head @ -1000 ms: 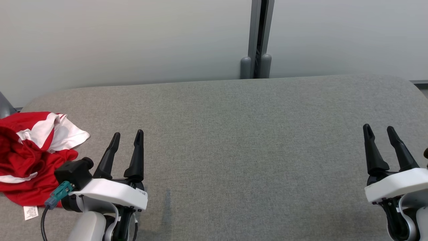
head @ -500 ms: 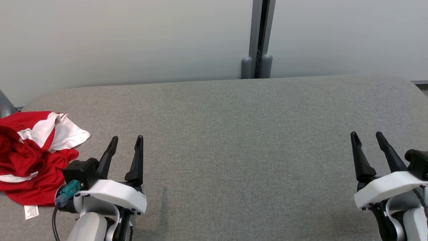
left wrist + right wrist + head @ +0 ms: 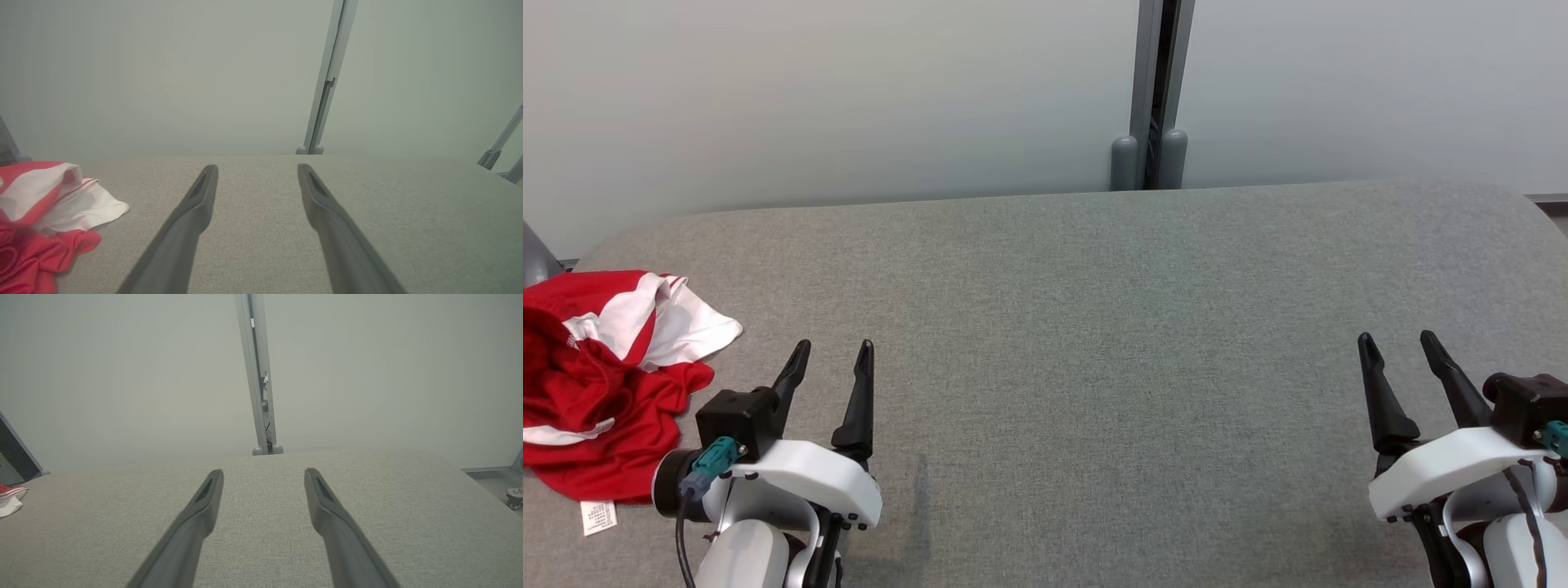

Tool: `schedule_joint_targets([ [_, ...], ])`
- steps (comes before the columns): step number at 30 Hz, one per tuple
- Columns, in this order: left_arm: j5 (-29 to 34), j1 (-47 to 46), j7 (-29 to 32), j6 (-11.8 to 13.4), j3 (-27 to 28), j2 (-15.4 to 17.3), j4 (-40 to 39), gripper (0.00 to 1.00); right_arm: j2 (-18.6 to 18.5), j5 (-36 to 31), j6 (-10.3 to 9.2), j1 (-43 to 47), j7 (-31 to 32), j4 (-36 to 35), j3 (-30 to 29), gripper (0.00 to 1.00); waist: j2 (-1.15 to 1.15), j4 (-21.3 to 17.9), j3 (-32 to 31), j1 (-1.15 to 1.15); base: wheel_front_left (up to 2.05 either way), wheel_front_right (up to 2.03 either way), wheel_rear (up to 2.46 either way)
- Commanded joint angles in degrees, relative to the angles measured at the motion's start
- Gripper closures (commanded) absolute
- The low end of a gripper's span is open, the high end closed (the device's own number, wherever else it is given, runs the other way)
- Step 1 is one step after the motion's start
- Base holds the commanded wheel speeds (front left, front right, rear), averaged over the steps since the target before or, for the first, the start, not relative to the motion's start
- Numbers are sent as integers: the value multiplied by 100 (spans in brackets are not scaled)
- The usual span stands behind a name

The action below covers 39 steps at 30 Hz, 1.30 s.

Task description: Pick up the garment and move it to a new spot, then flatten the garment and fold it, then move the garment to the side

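Note:
The garment (image 3: 605,384) is a crumpled red and white shirt lying at the far left of the grey table (image 3: 1094,327), with a white label sticking out at its near edge. In the left wrist view the garment (image 3: 45,216) lies at the lower left; in the right wrist view a small bit of the garment (image 3: 10,498) peeks in at the left edge. My left gripper (image 3: 833,351) stands open just right of the shirt, with nothing between its fingers. My right gripper (image 3: 1396,343) stands open and empty near the table's right end.
A pale wall runs behind the table, with a grey vertical post (image 3: 1152,98) at the back centre. The table's rounded far corners show at left and right. A caster (image 3: 514,496) stands on the floor past the right end.
Both grippers have drawn back toward the near edge, the right one also shifting left. The shirt has not moved.

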Motion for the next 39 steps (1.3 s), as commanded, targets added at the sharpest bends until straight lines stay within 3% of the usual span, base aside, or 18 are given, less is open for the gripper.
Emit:
schedule_joint_targets([
  [1, 150, -78, 4, 25, 15, 37, -11, 0, -24, -94, 11, 2, -63, -22, 10, 0, 0, 3, 4, 0, 0, 0, 0],
  [28, 876, -89, 222, 220, 78, 26, 116, 0, 109, -601, 11, 10, -460, 103, 49, 0, 0, 30, 9, 0, 0, 0, 0],
  [39, 746, -116, 161, 256, 100, 3, 149, 0, 102, -547, 11, 33, -431, 145, 39, 0, 0, 70, 28, 0, 0, 0, 0],
])
